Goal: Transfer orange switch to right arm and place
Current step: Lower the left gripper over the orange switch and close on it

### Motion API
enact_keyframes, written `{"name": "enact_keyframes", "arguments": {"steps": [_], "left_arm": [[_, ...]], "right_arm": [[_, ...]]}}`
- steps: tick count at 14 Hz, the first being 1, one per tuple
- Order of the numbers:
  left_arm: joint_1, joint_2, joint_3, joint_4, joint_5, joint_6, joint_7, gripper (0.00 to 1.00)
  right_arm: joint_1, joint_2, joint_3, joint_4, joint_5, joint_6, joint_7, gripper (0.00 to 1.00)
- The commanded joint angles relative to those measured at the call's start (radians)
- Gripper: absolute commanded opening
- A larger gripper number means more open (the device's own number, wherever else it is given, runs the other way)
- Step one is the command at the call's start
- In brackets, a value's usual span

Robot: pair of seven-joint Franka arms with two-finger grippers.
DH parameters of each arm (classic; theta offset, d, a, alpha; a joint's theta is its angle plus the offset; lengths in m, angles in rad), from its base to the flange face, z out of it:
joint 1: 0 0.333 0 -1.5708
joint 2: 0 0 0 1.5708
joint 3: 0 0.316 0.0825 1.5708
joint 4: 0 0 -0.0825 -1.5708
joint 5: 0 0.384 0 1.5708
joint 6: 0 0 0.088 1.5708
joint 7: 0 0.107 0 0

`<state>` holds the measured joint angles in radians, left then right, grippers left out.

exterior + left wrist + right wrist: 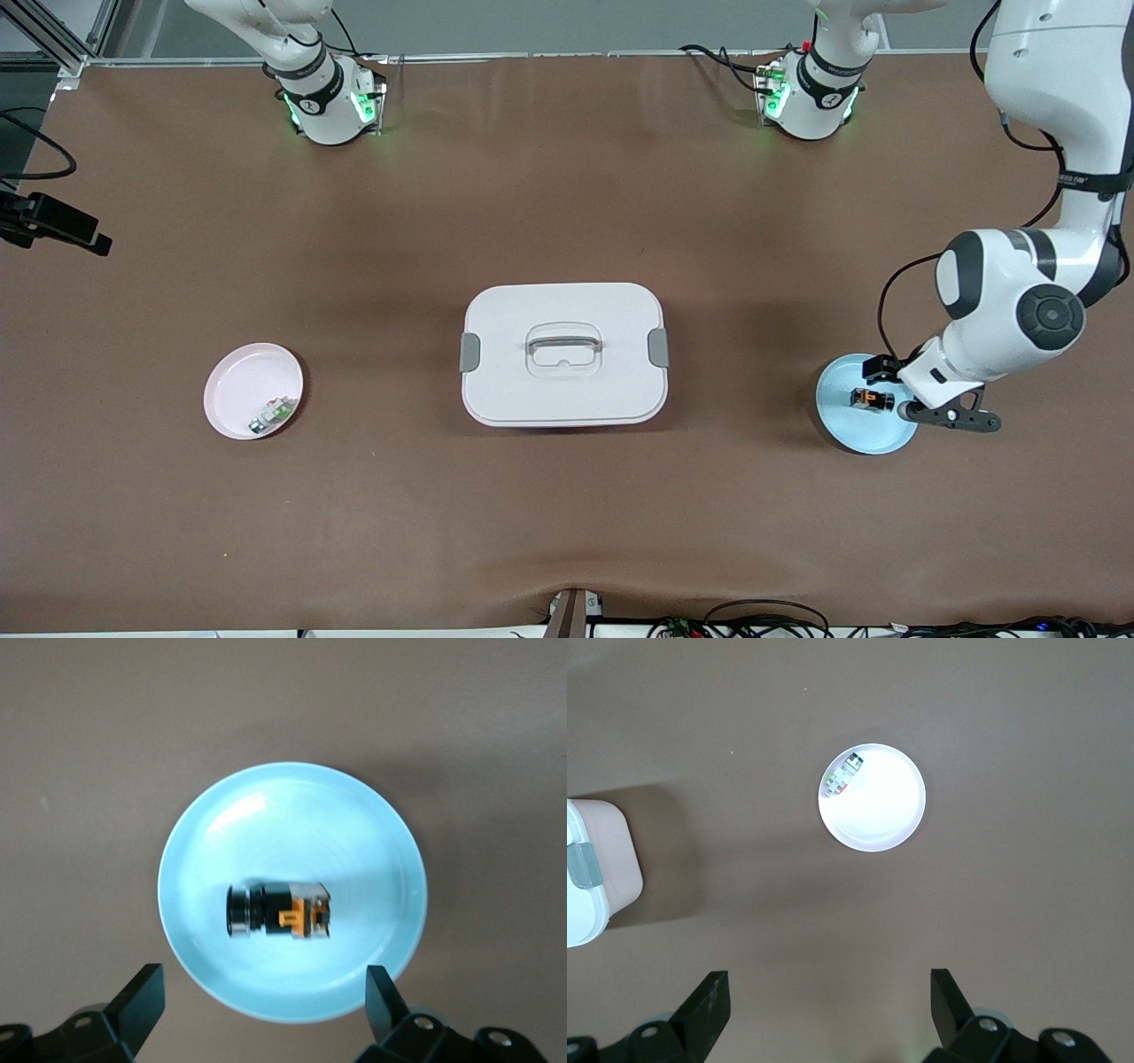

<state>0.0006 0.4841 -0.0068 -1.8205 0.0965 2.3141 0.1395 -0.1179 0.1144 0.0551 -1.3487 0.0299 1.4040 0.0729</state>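
The orange switch is a tiny black part with orange marks. It lies on its side in the light blue plate at the left arm's end of the table. My left gripper hovers low over that plate, open and empty. In the left wrist view the switch lies near the middle of the plate, between and ahead of the gripper's spread fingers. My right gripper is open and empty, high over the table near the pink plate. The front view shows the right arm's base.
A white lidded box with a handle and grey clasps stands mid-table, and its corner shows in the right wrist view. The pink plate toward the right arm's end holds small white-and-green parts. My black right gripper shows at the front view's left edge.
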Motion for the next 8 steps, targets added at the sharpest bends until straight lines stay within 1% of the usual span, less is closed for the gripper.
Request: {"name": "enact_keyframes", "arguments": {"steps": [1,2,4,6,8], "left_arm": [[-0.004,0.024,-0.001,0.013,0.038,0.030,0.014,1.00],[-0.004,0.046,-0.001,0.030,0.038,0.039,0.012,1.00],[0.002,0.064,-0.004,0.030,0.037,0.070,0.006,1.00],[0.005,0.076,-0.004,0.032,0.035,0.071,0.006,1.00],[0.010,0.109,-0.005,0.039,0.028,0.086,-0.001,1.00]], "right_arm": [[-0.008,-0.021,0.003,-0.018,0.010,-0.002,0.008,1.00],[-0.008,-0.021,0.003,-0.018,0.010,-0.002,0.010,1.00],[-0.008,-0.021,0.003,-0.018,0.010,-0.002,0.010,1.00],[-0.008,-0.021,0.003,-0.018,0.010,-0.002,0.010,1.00],[-0.006,-0.021,0.003,-0.018,0.010,-0.002,0.010,1.00]]}}
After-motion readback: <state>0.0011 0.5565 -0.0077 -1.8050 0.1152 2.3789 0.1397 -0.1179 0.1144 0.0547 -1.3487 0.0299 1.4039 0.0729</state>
